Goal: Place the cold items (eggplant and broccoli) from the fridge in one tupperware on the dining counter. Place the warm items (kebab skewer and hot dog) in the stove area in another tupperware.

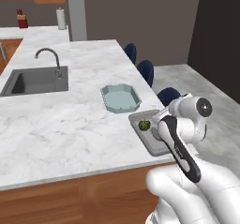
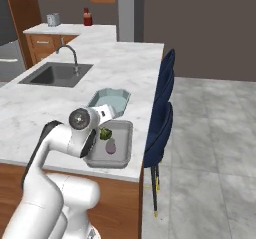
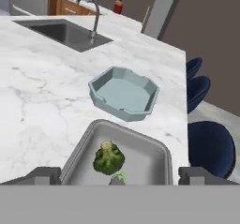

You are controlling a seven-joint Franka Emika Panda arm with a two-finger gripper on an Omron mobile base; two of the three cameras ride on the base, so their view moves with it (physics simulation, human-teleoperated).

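Reference landmark: the grey tupperware (image 3: pixel 154 164) at the counter's (image 1: pixel 56 134) near edge, beside the stools.

Far left of the grey tupperware and further back, the sink (image 1: pixel 35 80) is recessed in the marble, with its faucet (image 1: pixel 49 54) on the rim.

Just beyond the grey tupperware, to its rear left, the light blue tupperware (image 1: pixel 121 98) sits apart from it and holds nothing.

Inside the grey tupperware, the broccoli (image 3: pixel 108 158) rests on the floor of the tray towards its left wall. The eggplant (image 2: pixel 110 146) lies just beside the broccoli, on the side nearer the counter edge; in the hand view only its stem end shows at the lower margin.

My gripper (image 3: pixel 119 175) hangs over the near part of the grey tupperware. My jaws stand wide apart, one fingertip (image 3: pixel 44 175) to each side of the tray, gripping nothing.

To the right of the grey tupperware, off the counter edge, the dark blue stools (image 2: pixel 159 133) stand in a row.
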